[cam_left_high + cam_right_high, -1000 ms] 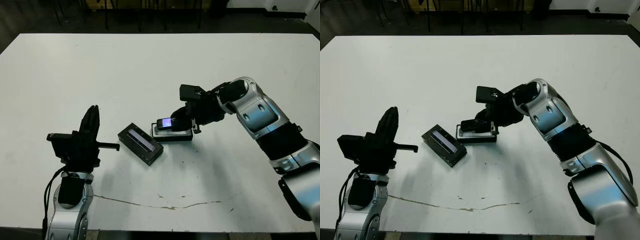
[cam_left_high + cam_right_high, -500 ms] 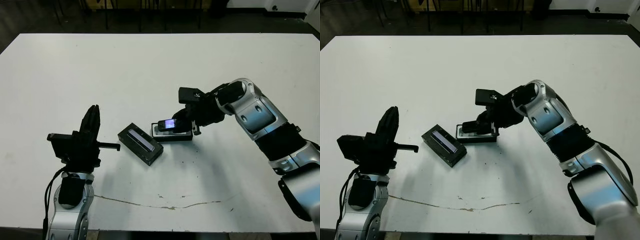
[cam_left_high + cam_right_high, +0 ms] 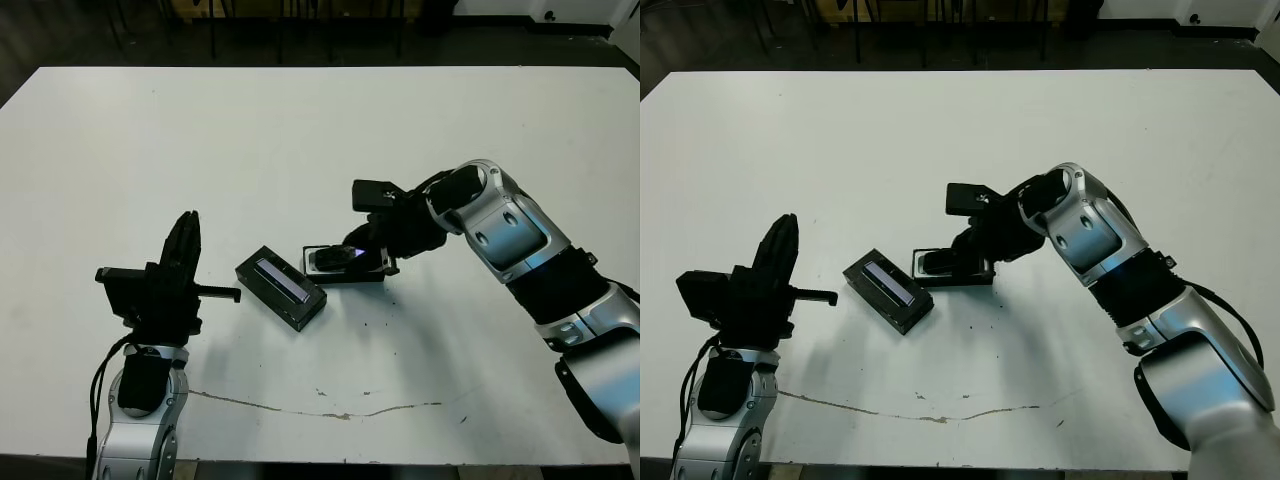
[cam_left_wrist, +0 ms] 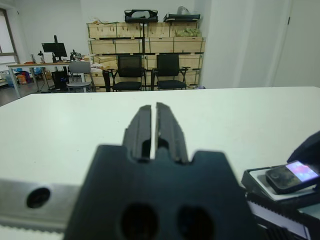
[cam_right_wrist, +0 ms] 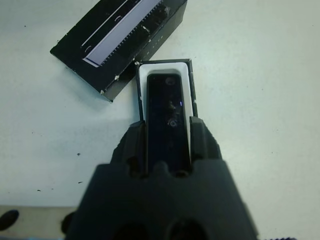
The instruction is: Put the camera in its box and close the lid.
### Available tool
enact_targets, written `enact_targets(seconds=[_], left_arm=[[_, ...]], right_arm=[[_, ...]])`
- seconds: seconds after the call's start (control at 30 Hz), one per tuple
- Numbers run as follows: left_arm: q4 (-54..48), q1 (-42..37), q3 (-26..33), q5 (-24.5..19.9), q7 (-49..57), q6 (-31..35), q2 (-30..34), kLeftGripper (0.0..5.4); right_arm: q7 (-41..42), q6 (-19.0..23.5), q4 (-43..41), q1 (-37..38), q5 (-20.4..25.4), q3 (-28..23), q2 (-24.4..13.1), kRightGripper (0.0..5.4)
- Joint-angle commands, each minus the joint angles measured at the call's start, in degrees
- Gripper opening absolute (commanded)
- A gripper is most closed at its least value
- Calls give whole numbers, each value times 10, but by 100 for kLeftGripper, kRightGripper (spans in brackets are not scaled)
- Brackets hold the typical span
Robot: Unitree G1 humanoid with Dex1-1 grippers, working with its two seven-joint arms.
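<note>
While our right gripper (image 5: 166,131) clamps the camera (image 5: 167,115) between its fingers directly over the white-lined box (image 3: 345,268) near the middle of the table (image 3: 300,130), our left gripper (image 4: 155,125) hangs pressed shut and empty toward the front-left corner. The lid (image 3: 281,286) lies just beside the box. If we let go with the camera tilted, one end could ride up on the box wall and block the lid.

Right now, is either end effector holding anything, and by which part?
The right end effector holds the camera by its two long side edges at the near end, over the box. The left end effector holds nothing.
</note>
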Motion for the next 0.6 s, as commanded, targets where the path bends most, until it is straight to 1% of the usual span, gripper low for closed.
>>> enact_targets(seconds=[0.03, 0.1, 0.13, 0.37, 0.6], left_arm=[[2, 18, -1, 4, 4, 8, 0, 0], [3, 18, -1, 4, 3, 6, 0, 0], [3, 18, -1, 0, 3, 8, -2, 0], [5, 20, -1, 1, 3, 7, -3, 0], [4, 20, -3, 3, 4, 7, -4, 0]], right_arm=[[-2, -8, 0, 8, -8, 11, -5, 90], [-4, -9, 2, 10, -11, 13, -5, 90], [-5, -2, 4, 9, -11, 15, -3, 90], [-10, -10, 26, 10, -19, 25, 6, 90], [-12, -42, 39, 14, -23, 31, 10, 90]])
